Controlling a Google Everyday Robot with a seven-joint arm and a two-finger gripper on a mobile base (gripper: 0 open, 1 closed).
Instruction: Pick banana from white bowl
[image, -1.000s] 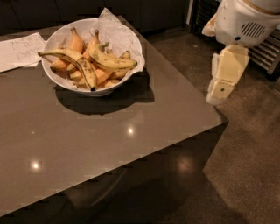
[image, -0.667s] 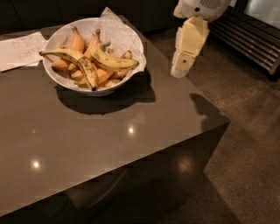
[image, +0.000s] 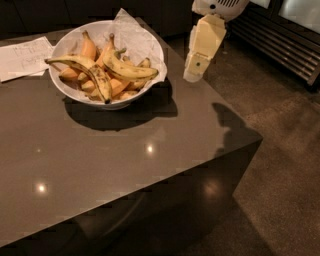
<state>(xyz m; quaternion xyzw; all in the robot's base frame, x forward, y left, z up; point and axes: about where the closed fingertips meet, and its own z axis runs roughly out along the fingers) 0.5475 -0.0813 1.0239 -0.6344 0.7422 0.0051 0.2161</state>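
Note:
The white bowl (image: 72, 92) stands at the back left of the dark table, with crumpled white paper (image: 134, 35) at its far rim. Several bananas lie in it. The banana (image: 127, 71) is curved, yellow and brown-freckled, with a greenish stem, and lies on top at the bowl's right side. A longer thin streaked banana (image: 85, 70) lies across the front. Plump orange-toned bananas (image: 88, 47) lie behind. My gripper (image: 195, 70) hangs cream-coloured above the table's right edge, to the right of the bowl and apart from it, holding nothing.
A white sheet of paper (image: 22, 57) lies at the table's back left. The table's right corner (image: 257, 140) drops to a speckled floor. A slatted dark unit (image: 285, 40) stands at the back right.
My gripper has moved left, from beyond the table's right edge toward the bowl. The view of the bowl and table has not changed. The bananas have not moved.

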